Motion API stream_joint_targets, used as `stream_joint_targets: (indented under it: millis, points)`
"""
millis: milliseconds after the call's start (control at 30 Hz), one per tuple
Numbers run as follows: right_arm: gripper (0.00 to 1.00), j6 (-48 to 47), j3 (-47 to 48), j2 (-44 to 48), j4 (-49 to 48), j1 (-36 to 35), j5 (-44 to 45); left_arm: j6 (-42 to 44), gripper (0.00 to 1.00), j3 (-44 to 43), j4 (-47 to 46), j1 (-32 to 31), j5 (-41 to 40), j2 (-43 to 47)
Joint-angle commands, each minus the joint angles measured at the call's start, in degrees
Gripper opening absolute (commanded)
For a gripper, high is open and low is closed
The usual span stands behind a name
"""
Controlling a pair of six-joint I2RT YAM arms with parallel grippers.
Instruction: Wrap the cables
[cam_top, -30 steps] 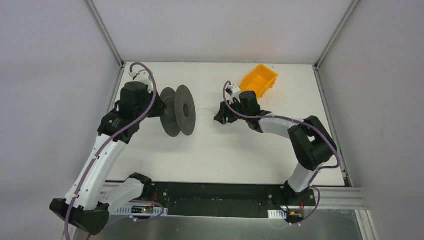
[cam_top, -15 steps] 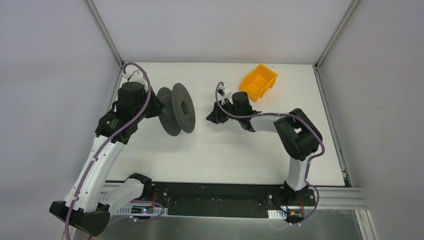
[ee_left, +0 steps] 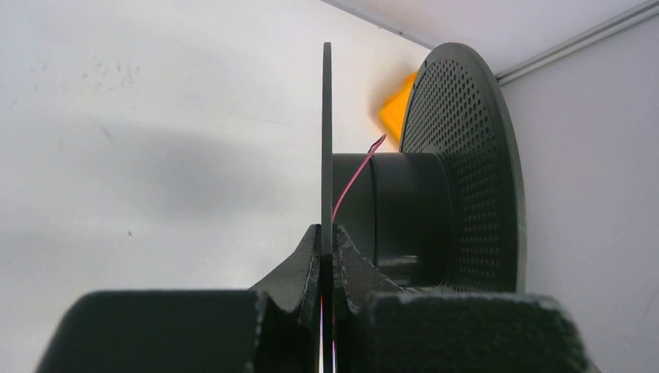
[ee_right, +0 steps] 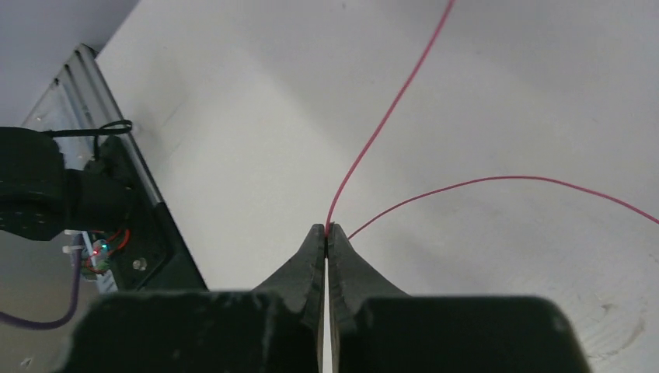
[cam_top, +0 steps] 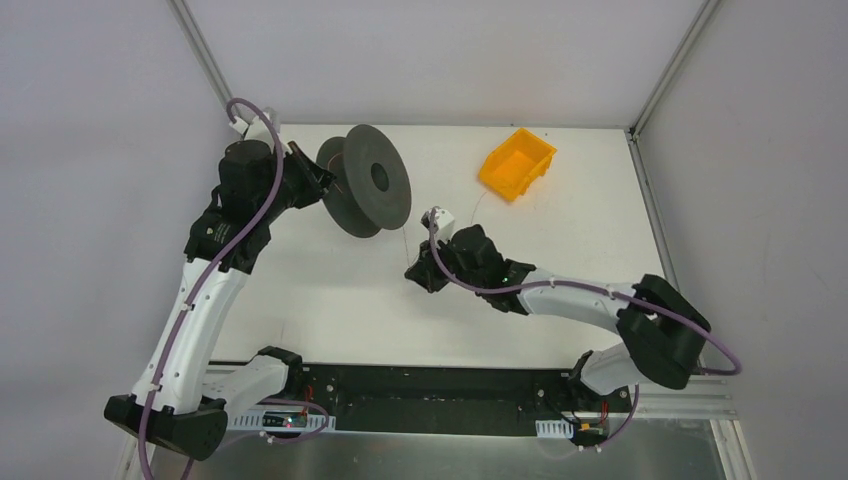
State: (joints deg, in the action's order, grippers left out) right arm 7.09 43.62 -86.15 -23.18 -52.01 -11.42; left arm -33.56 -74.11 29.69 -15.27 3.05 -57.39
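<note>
Top external: grips a black spool (cam_top: 366,181) at the far left of the white surface (cam_top: 330,300) with the left gripper (cam_top: 312,178), and has the right gripper (cam_top: 413,277) near the middle, apart from the spool. Shows an orange bin (cam_top: 516,163) toward the far right corner. Left wrist: clamps the left jaws shut on the edge of the spool's thin near flange, with no gap visible between fingers and flange. Shows the cable (ee_left: 353,174), thin and pink, rising from beside that flange and slanting across the dark hub toward the perforated far flange. Right wrist: pinches the cable between the right jaws, closed to a hairline at the tips. Shows one strand leading up and away over the surface, and a second strand curving off to the right from just beside the tips.
</note>
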Motion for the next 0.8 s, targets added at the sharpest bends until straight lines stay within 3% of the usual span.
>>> stream_joint_targets:
  millis: [0, 200, 400, 767]
  points:
    - [0.0, 1.0, 3.3, 7.1, 8.3, -5.7, 13.6, -3.5, 0.0, 0.7, -9.8, 0.4, 1.9, -1.5]
    - [0.0, 1.4, 13.5, 8.0, 19.6, -10.1, 16.1, 4.0, 0.0, 3.9, -10.4, -1.1, -2.4, -2.5]
    - [0.0, 1.7, 21.2, 7.7, 24.8, -13.1, 16.8, 11.9, 0.0, 7.8, -10.3, -7.2, -12.2, -1.2]
    - [0.0, -6.6, 24.5, 8.1, 27.7, -13.1, 23.0, 18.1, 0.0, 10.4, -5.5, -12.6, -17.2, -4.0]
